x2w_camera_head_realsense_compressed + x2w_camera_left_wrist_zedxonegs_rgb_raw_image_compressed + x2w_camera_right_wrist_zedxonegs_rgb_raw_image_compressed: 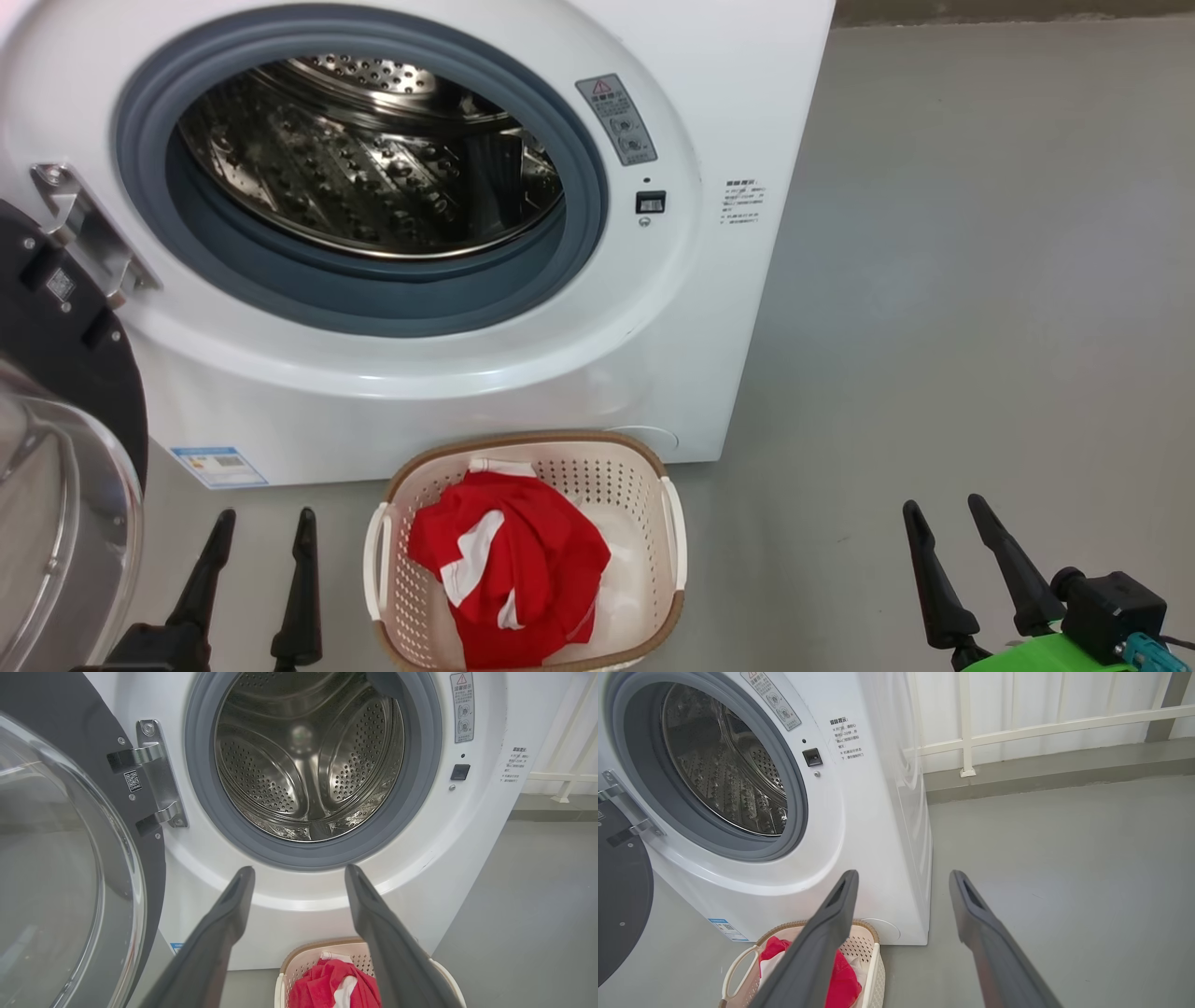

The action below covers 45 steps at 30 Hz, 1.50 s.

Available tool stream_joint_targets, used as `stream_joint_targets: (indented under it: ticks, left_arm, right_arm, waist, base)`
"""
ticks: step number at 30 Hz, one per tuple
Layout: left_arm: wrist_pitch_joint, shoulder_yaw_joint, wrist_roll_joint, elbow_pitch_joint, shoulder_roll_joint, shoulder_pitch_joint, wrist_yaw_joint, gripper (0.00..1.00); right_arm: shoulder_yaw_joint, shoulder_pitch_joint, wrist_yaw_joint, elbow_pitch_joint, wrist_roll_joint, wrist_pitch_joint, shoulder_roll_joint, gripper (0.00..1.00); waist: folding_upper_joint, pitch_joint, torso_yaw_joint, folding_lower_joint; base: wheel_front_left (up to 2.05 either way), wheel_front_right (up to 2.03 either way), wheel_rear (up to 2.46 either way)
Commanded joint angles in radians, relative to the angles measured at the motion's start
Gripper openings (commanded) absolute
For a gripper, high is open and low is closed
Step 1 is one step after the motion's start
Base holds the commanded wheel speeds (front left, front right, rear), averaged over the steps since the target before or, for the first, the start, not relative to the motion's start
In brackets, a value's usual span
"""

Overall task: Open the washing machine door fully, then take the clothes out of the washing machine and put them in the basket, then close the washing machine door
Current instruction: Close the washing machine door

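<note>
The bright red crumpled garment with white patches [509,560] lies in the cream perforated plastic basket [597,457] at bottom centre of the head view, its long axis running up the frame toward the white front-loading washing machine [448,392]. The drum looks empty, so only closing the black-rimmed glass door [65,355], swung wide at left, seems left. The left gripper [266,513] and right gripper [943,504] are spread open and empty.

Door [65,355]: left of left gripper [266,513], cut off at left and bottom edges.
Basket [597,481]: right of it, near rim cut off at bottom.
Clothes [322,980]: partly behind a finger [387,933] in left wrist view.
Sticker [616,119], blue label [219,465]: print too small to read.
</note>
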Motion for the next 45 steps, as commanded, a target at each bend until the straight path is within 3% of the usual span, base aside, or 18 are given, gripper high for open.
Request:
stream_joint_targets:
  ticks: [1,18,33,45]
  left_arm:
    - [-0.005,0.036,0.015,-0.025,0.009,-0.015,-0.006,1.00]
    - [-0.005,0.025,0.015,-0.022,0.009,-0.016,-0.006,1.00]
    - [-0.005,0.014,0.008,-0.011,0.009,-0.013,-0.005,1.00]
    - [-0.005,0.008,-0.024,0.006,0.009,-0.014,0.020,1.00]
  right_arm:
    - [0.019,-0.015,0.005,-0.027,0.006,-0.006,-0.014,1.00]
    - [0.022,-0.020,0.005,-0.026,0.007,-0.006,-0.015,1.00]
    - [0.029,-0.017,0.005,-0.025,0.006,-0.006,-0.016,1.00]
    - [0.058,-0.040,0.005,-0.014,0.003,-0.006,-0.037,1.00]
  waist:
    - [0.0000,0.002,0.001,-0.0001]
    - [0.0000,0.006,0.003,-0.0001]
    - [0.0000,0.001,0.010,-0.0001]
    - [0.0000,0.007,0.121,-0.0001]
  base:
    - [-0.75,0.75,0.00]
    - [-1.23,1.22,0.01]
    - [-0.11,0.11,0.00]
    - [0.00,0.00,0.00]
